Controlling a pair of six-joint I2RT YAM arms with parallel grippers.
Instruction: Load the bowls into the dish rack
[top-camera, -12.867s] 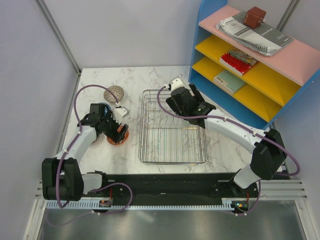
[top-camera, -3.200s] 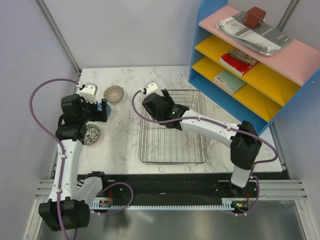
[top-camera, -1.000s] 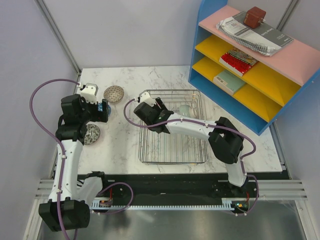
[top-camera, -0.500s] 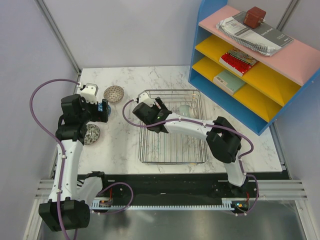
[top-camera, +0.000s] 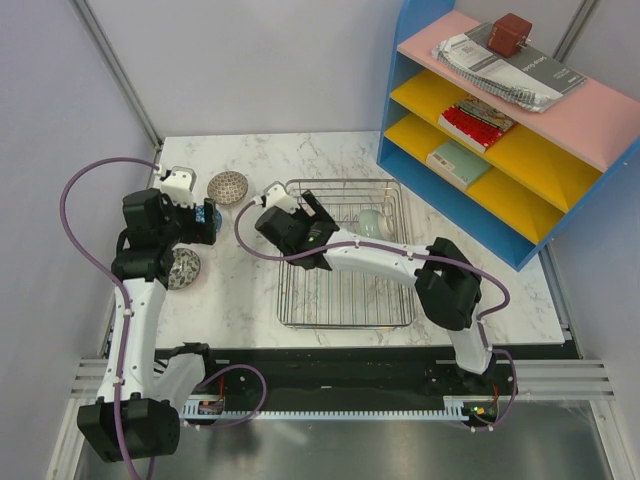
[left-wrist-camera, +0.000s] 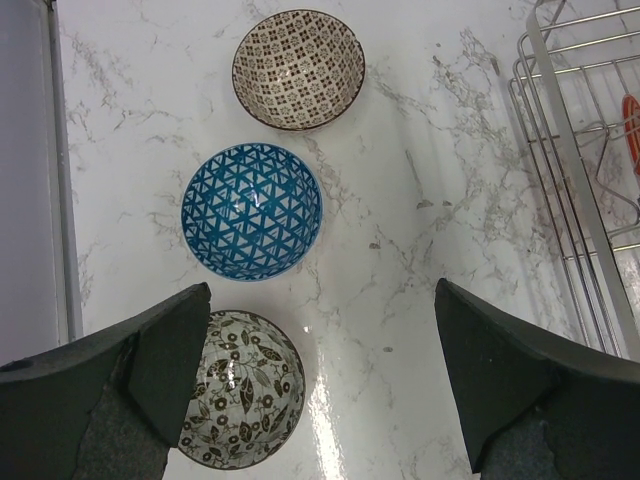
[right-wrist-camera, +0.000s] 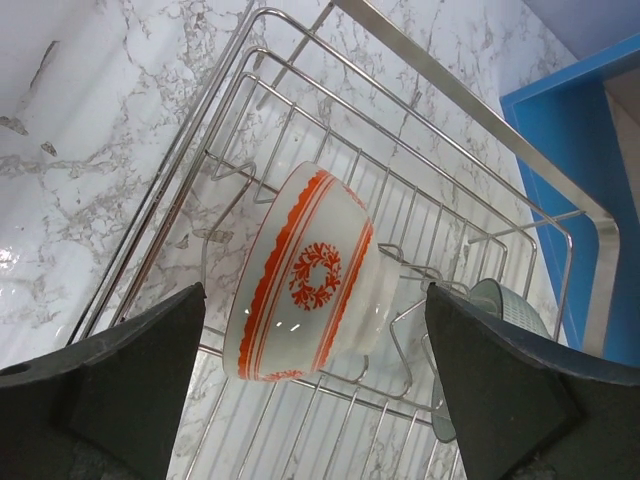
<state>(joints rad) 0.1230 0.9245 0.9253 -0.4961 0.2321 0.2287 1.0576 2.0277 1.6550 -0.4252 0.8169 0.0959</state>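
Right end effector (right-wrist-camera: 312, 295): fingers spread wide, nothing gripped. In the right wrist view the two dark fingers sit at the lower left and lower right corners. The red-orange bowl (right-wrist-camera: 300, 270) shows in the gap between them at frame centre, clear of both.

That bowl stands on edge inside the dish rack (right-wrist-camera: 467, 105), tilted, with its rim toward the lower left and its white side with the orange wreath mark facing the camera. The teal bowl (right-wrist-camera: 505, 300) is also in the rack, to the right of the red-orange bowl and partly cut off by the right finger.

Left end effector (left-wrist-camera: 320, 290): fingers wide apart, empty, above the desk (left-wrist-camera: 440, 150). Three bowls lie rim-up on the desk in a column at the left of the left wrist view, none inside the rack:
- Brown-patterned bowl (left-wrist-camera: 298, 68) at the top.
- Blue bowl (left-wrist-camera: 252, 210) in the middle.
- Floral bowl (left-wrist-camera: 240, 403) at the bottom, partly hidden behind the left finger.

The rack's corner shows at the right edge of that view.
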